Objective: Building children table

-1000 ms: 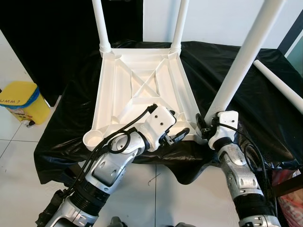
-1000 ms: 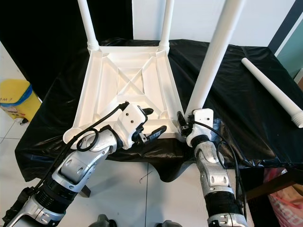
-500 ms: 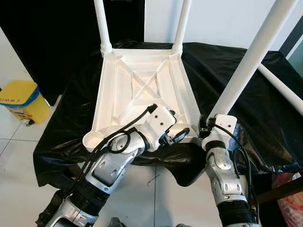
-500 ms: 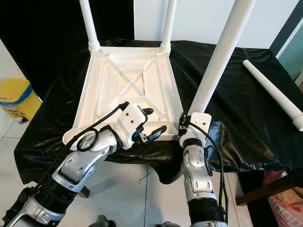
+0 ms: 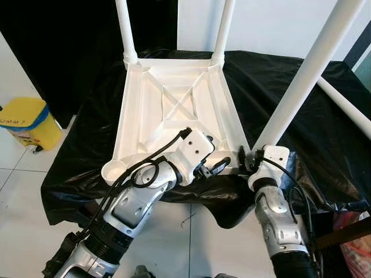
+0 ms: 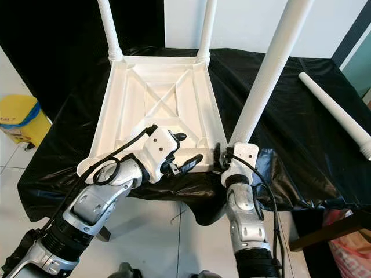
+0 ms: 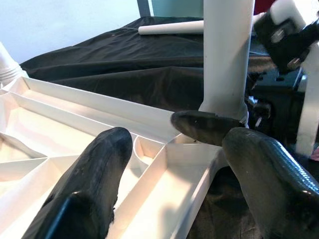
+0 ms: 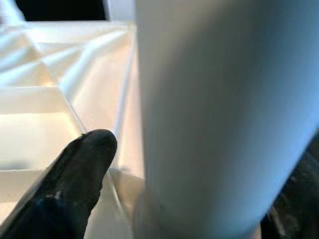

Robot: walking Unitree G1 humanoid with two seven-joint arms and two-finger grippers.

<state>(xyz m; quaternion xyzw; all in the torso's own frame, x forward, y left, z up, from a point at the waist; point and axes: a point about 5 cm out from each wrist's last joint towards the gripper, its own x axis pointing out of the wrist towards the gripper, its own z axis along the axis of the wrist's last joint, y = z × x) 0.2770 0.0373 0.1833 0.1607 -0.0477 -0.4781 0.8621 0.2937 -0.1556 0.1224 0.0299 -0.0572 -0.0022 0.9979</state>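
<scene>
Since a second ago, the right arm has drawn in closer to the tabletop's corner, and the tall leg between its fingers leans a little more to the right; the left arm has hardly moved.

A black-draped table [image 5: 324,133] carries the white children's tabletop [image 5: 174,110], which lies upside down with its ribbed underside up. Two legs [image 5: 123,29] stand screwed into its far corners. A third leg [image 5: 304,78] rises from the near right corner, tilted to the right. A loose fourth leg [image 5: 348,110] lies on the black cloth to the right. The near left corner socket [image 5: 113,171] is empty. A yellow bin [image 5: 26,123] stands on the floor at left.

The right end effector [image 5: 250,159] is open around the third leg at its base, by the corner. The left end effector [image 5: 211,167] rests at the tabletop's near edge, its fingers [image 7: 94,174] apart, one inside the frame and one beyond the edge.
</scene>
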